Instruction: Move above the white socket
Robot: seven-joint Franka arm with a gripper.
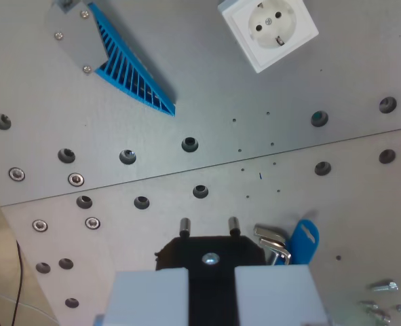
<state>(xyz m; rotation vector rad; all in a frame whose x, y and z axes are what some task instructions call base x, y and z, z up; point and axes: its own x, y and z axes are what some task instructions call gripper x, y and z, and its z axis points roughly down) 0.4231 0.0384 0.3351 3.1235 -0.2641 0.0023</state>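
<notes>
One white socket (268,30) at 1 o'clock, top edge cropped, one blue ribbed bracket (134,68) at 11, gripper (209,234) at 6 clamped on a black plug (210,255), body cut off by frame.

I see the white socket (268,30) at one o'clock, lying flat on the grey metal tabletop (207,102). A blue ribbed bracket (132,68) sits at eleven o'clock, well apart from it. At six o'clock my claw (209,227) holds a black plug (210,255), its two pins pointing toward twelve. Blue tag (303,241) at five o'clock.
</notes>
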